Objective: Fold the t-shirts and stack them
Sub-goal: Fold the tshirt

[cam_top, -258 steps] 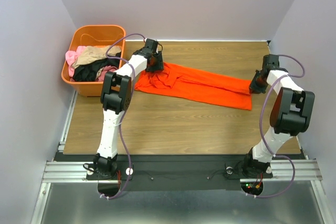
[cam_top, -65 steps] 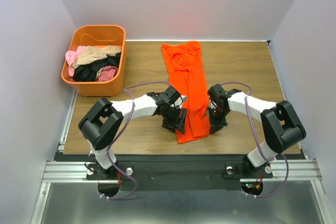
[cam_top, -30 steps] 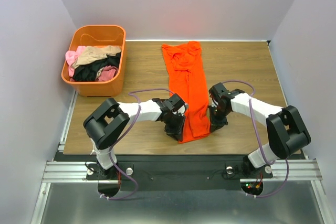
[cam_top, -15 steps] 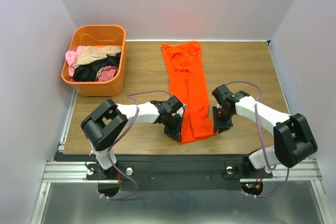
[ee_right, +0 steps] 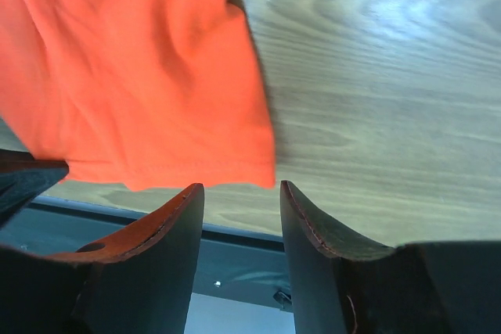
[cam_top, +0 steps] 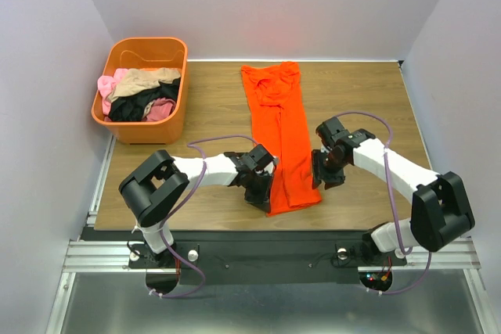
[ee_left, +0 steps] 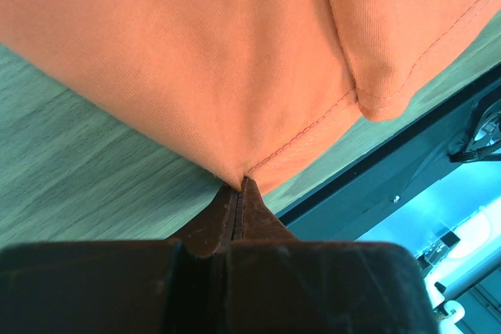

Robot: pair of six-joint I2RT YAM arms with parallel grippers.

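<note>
A: Layout, big to small?
B: Table [cam_top: 211, 115], bare wood. The orange-red tee [cam_top: 283, 127] lies on it as a long narrow strip, apparently folded lengthwise; it runs from the middle of the far edge to just short of the near edge; bunched at the far end, flatter at the near end.
A: Rest of the laundry?
B: Tub [cam_top: 145, 132] at the far left corner; pink, tan and black shirts [cam_top: 141, 95] heaped inside, untouched; by my reading they are queued behind the tee.
A: Grippers?
B: Left gripper [cam_top: 263, 192] is at the near left corner of the tee's hem; its wrist view shows the jaws pressed together with the hem's edge pinched between the tips. Right gripper [cam_top: 323, 171] is just beside the near right hem corner, not touching it; jaws spread, nothing between them; the cloth corner lies just ahead of the tips.
A: Why there?
B: Judgement: both sit at the near hem to carry it toward the far end, halving the strip; the right must take its corner first; lifting one corner alone would likely skew the fold.
</note>
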